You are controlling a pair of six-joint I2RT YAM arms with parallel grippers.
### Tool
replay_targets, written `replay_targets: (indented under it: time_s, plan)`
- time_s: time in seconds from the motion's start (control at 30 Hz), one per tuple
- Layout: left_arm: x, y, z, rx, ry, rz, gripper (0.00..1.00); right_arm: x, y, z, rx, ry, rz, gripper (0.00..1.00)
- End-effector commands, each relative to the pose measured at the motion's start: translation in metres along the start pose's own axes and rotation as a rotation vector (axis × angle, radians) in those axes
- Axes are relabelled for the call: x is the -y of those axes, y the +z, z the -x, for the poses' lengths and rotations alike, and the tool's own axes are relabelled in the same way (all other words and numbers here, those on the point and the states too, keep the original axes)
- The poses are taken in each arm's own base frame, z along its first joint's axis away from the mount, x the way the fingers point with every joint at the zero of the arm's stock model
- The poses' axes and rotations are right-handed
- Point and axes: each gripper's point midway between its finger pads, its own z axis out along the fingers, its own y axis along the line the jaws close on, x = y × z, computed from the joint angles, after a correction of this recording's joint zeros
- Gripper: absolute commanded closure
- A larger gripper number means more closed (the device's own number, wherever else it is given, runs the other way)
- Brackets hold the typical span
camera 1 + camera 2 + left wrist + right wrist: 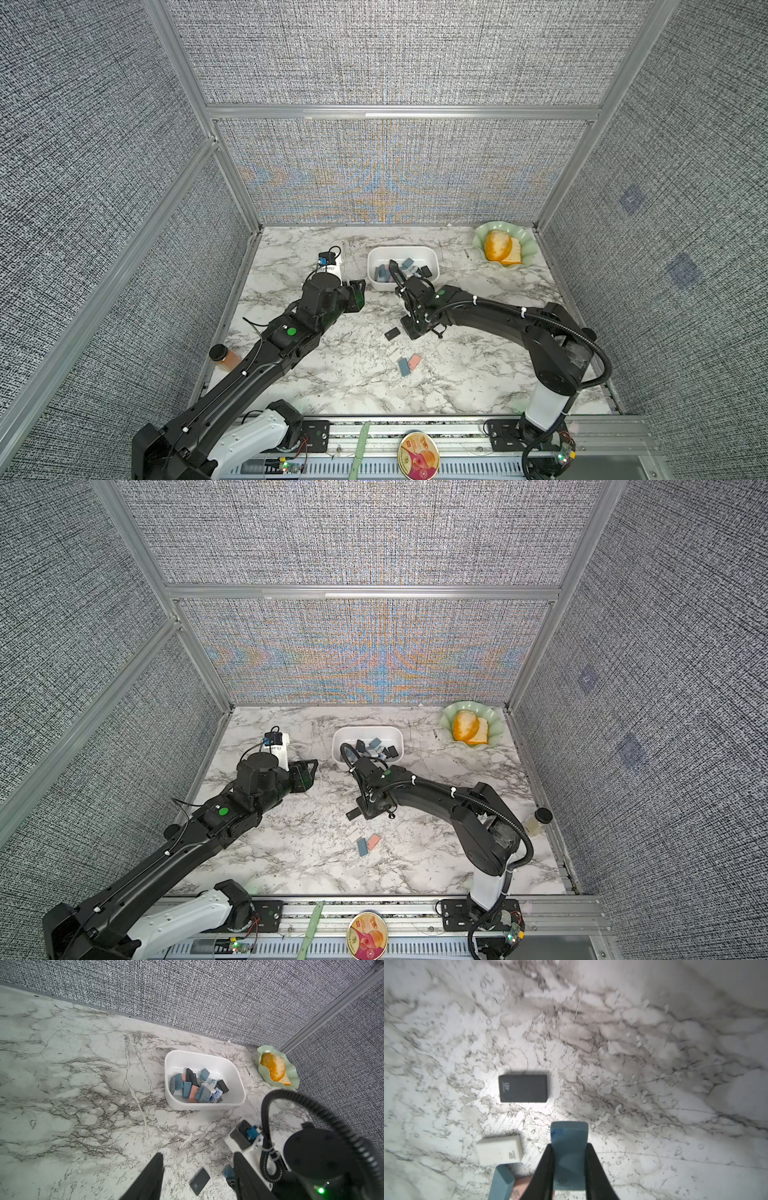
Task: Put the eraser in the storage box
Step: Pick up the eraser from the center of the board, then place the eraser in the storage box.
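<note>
Marbled tabletop [478, 374], walled in by grey woven panels, is being worked by two arms. Nearest, in the lower centre of a top view, three erasers are being left loose and close together: a loose blue eraser [403, 367], a pink eraser [414, 361] and a white eraser [395, 354]. Just above them in that frame, the right gripper [569, 1145] is being pointed down at the table, its jaws clamped on the eraser [569, 1132], a blue one. Whether it is clear of the surface yet cannot be told. A black eraser [522, 1088] is lying just beside it. Left of centre, the left gripper [358, 294] is being held idle, jaws apart and empty.

Farther back, at mid-frame, the box [403, 248] is being filled and already holds a heap of erasers. Farthest, at the right, a green dish [482, 237] of orange food is being left alone.

The grasp appears made, so the carry is judged to be the step in hand. Next, the eraser needs raising above the box's near wall, moving over the heap, and only then releasing.
</note>
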Motion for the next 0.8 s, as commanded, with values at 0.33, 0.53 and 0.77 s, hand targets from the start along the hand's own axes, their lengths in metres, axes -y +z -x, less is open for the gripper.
replay_targets:
  time_s: [0.33, 0.53, 0.77]
  plan:
    - [-0.006, 0.003, -0.008, 0.0, -0.004, 0.008, 0.44, 0.057, -0.038, 0.104, 0.134, 0.032, -0.023, 0.77]
    - [-0.009, 0.008, -0.018, -0.022, -0.013, 0.009, 0.44, 0.076, -0.027, 0.14, 0.155, 0.06, -0.033, 0.77]
    - [-0.011, 0.012, -0.026, -0.05, -0.019, 0.013, 0.44, 0.089, 0.003, 0.156, 0.128, 0.087, -0.03, 0.75]
